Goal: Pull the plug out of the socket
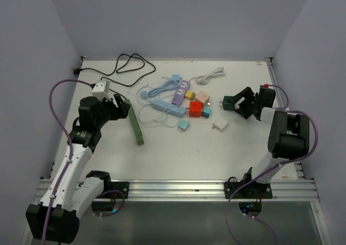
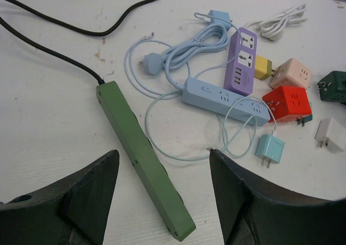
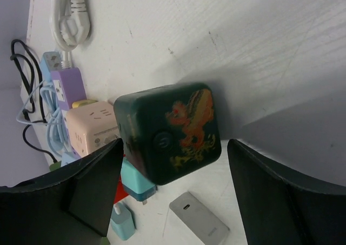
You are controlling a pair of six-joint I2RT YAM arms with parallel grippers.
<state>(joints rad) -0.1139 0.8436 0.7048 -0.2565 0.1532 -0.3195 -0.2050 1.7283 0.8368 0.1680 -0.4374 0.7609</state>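
Observation:
The socket, a long green power strip (image 1: 135, 127) (image 2: 143, 158), lies on the table with its black cord running to the back left. My left gripper (image 1: 120, 105) (image 2: 163, 152) hovers open over the strip's back part, the fingers apart from it on either side. The plug, a dark green cube (image 1: 228, 101) (image 3: 170, 131) with a dragon print, rests on the table at the right, away from the strip, and also shows in the left wrist view (image 2: 335, 85). My right gripper (image 1: 237, 104) (image 3: 174, 142) is open around it, with gaps on both sides.
Between the arms lie a purple strip (image 1: 181, 91), a light blue strip (image 1: 166, 108) with tangled cable, a red cube (image 1: 195, 109), a pink cube (image 1: 203, 97), a teal charger (image 1: 183, 125) and a white charger (image 1: 220, 125). A white cable (image 1: 210, 75) lies at the back.

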